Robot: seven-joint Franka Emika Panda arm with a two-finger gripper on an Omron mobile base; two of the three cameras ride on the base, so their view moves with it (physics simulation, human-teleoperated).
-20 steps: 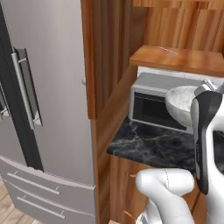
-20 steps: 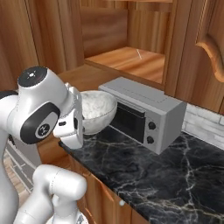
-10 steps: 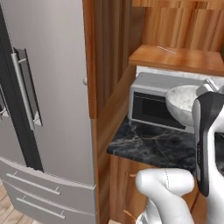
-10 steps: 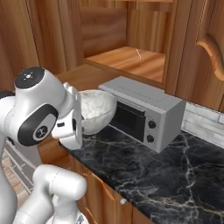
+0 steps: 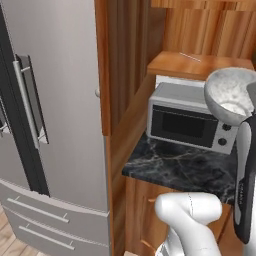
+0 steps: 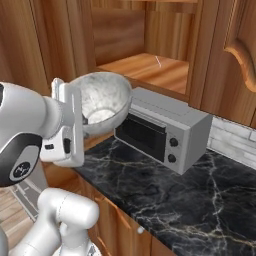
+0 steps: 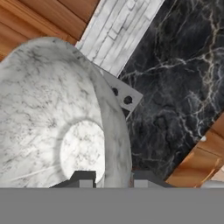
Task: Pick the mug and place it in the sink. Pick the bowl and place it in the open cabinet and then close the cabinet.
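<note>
In the left base view I have the bowl (image 5: 229,95) held up in the air beside the microwave (image 5: 192,116), above the marble table (image 5: 180,165). The open cabinet's wooden shelf (image 5: 200,65) lies above and behind it, over the microwave. In the right base view the bowl (image 6: 105,102) sits tilted, its mouth turned sideways, below and in front of that shelf (image 6: 150,67). In the hand view my gripper (image 7: 113,179) is clenched across the bowl's (image 7: 52,118) rim. I judge the next move is up and forward.
</note>
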